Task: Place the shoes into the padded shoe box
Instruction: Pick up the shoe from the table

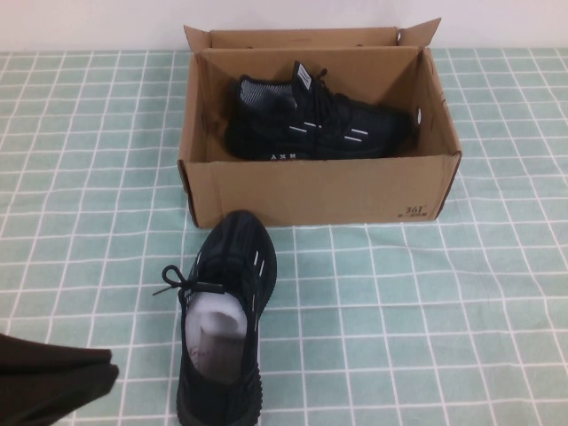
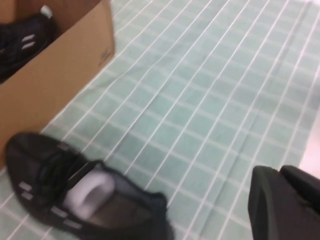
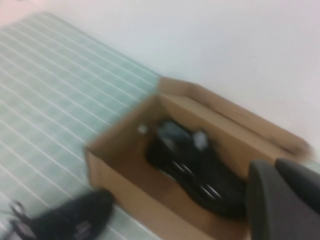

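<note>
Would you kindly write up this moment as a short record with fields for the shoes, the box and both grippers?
shoe in box: black sneaker lying on its side inside the cardboard box
shoe outside: second sneaker upright on the checked cloth, in front of the box, toe toward it
box: open, flaps upright
left gripper: near the outside sneaker, holding nothing
right gripper: out of the high view, holding nothing
progress: one of two shoes packed
</note>
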